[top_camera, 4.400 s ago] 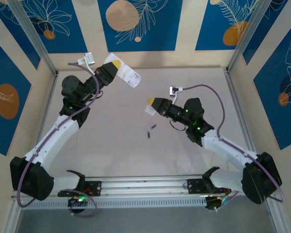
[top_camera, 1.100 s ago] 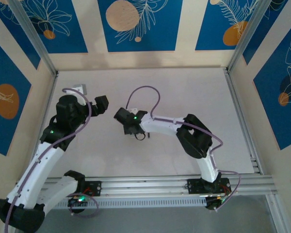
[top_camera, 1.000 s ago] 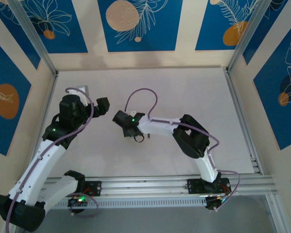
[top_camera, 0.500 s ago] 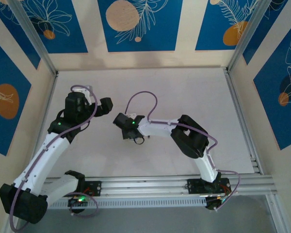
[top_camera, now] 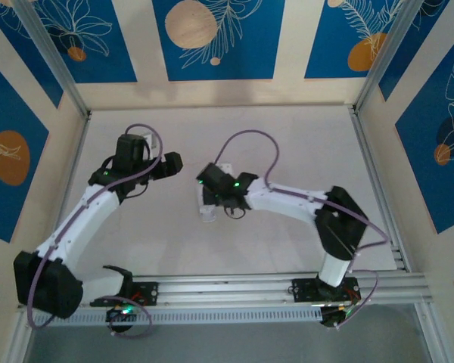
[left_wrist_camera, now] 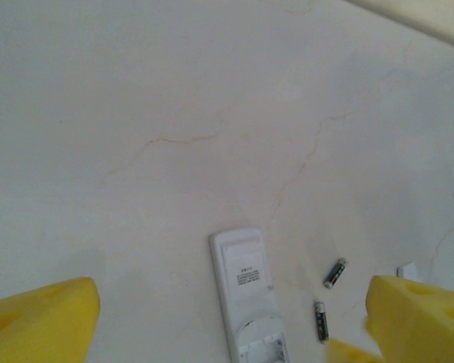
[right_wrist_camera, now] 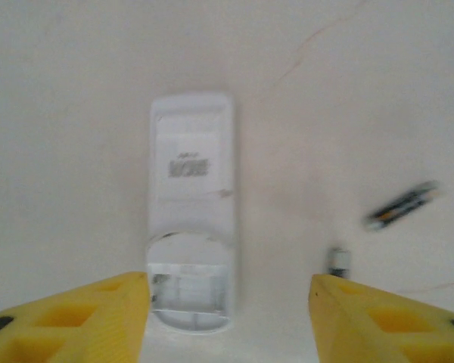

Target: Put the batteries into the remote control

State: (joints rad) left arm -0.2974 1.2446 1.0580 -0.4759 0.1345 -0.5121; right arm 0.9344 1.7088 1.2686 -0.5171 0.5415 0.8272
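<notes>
The white remote control (left_wrist_camera: 246,291) lies back-up on the table with its battery bay (right_wrist_camera: 189,291) uncovered and empty. Two dark batteries (left_wrist_camera: 334,272) (left_wrist_camera: 320,321) lie loose just to its right; in the right wrist view they are a blurred one (right_wrist_camera: 403,204) and a nearer one (right_wrist_camera: 338,261). My left gripper (left_wrist_camera: 231,302) hovers open above the table, with its yellow fingers (left_wrist_camera: 38,325) wide on either side of the remote. My right gripper (right_wrist_camera: 228,295) is open too, its left finger (right_wrist_camera: 68,318) next to the bay end. From above, the remote (top_camera: 209,212) shows beside the right gripper (top_camera: 210,198).
A small white piece (left_wrist_camera: 407,270) lies by the left gripper's right finger. Side walls and metal posts (top_camera: 60,76) bound the table (top_camera: 310,144). The left gripper (top_camera: 170,164) sits a short way to the left of the right wrist.
The right arm's elbow swung out to the right and its wrist shifted right over the remote. The left gripper moved farther and rightward, toward the remote.
</notes>
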